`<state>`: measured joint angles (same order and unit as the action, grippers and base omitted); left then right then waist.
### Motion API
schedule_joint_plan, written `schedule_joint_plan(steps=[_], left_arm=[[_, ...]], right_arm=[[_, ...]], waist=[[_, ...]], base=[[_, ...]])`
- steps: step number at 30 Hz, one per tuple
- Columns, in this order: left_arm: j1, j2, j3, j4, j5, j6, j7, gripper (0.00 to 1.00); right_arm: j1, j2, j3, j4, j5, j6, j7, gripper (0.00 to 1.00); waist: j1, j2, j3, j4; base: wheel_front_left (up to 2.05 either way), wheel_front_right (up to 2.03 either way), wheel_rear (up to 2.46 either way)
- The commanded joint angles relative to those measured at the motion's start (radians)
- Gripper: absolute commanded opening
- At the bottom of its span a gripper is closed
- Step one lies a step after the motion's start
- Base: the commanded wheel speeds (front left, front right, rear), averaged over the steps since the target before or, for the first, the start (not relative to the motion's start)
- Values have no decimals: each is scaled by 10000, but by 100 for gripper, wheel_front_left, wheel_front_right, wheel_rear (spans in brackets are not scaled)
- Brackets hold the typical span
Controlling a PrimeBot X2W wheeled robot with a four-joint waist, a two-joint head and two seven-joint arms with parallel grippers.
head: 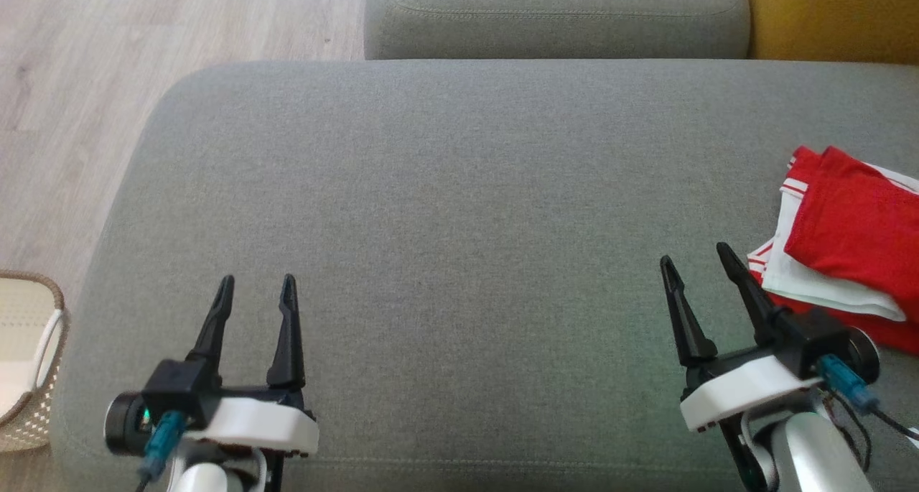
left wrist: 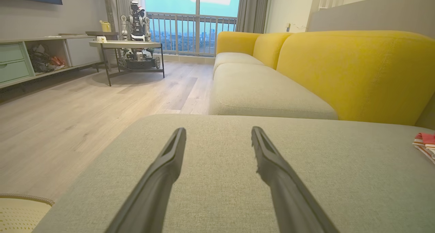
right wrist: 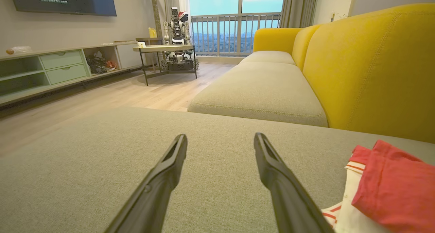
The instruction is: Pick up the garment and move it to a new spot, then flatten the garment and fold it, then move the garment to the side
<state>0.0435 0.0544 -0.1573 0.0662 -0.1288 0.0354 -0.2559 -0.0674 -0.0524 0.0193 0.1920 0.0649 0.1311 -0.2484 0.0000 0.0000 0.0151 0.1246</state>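
"Firstly, the left side: what is found there?"

"A woven basket point(head: 29, 363) beside the left end of the grey seat point(head: 459, 190). Next, the left gripper point(head: 258, 282), low over the near edge of the seat, with its fingers spread wide and nothing between them."

"And the garment?"

"Far right. The garment point(head: 854, 226) — red cloth over white, with red stripes at the trim — lies heaped on the right end of the seat, partly cut off by the edge of the head view. The right gripper point(head: 693, 255) stands just beside the heap's near-left corner, wide apart and empty. Its fingers lean up and leftward, away from the cloth. Whether it touches the cloth I cannot tell."

"Which arm should take it?"

"In my judgement, the right. The garment lies to that gripper's right and slightly ahead, and well apart from the left gripper. The heap seems to run from upper left to lower right in the head view, though its full length is hidden."

"Any writing?"

"No label or brand can be seen on the garment. The television point(right wrist: 63, 1) on the wall in the right wrist view carries pale lines of text — too small to read."
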Motion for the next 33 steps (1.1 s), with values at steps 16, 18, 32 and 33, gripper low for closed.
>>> schedule_joint_plan(steps=[16,18,32,33], left_arm=[[-182,-40,531,-609,-804,-86,-59,100],[-185,-41,568,-564,-932,-145,-59,100],[250,-23,384,455,-1574,-432,7,0],[343,-25,384,636,-1577,-432,9,0]], right_arm=[[-22,22,208,-371,129,-4,-133,100],[-38,22,218,-358,125,-4,-133,100],[291,8,1,449,112,0,-4,0],[386,8,1,619,118,0,20,0]], waist=[[0,0,70,6],[0,0,92,6],[0,0,154,-61],[0,0,155,-63]], base=[[0,0,0],[0,0,0],[0,0,0],[0,0,0]])
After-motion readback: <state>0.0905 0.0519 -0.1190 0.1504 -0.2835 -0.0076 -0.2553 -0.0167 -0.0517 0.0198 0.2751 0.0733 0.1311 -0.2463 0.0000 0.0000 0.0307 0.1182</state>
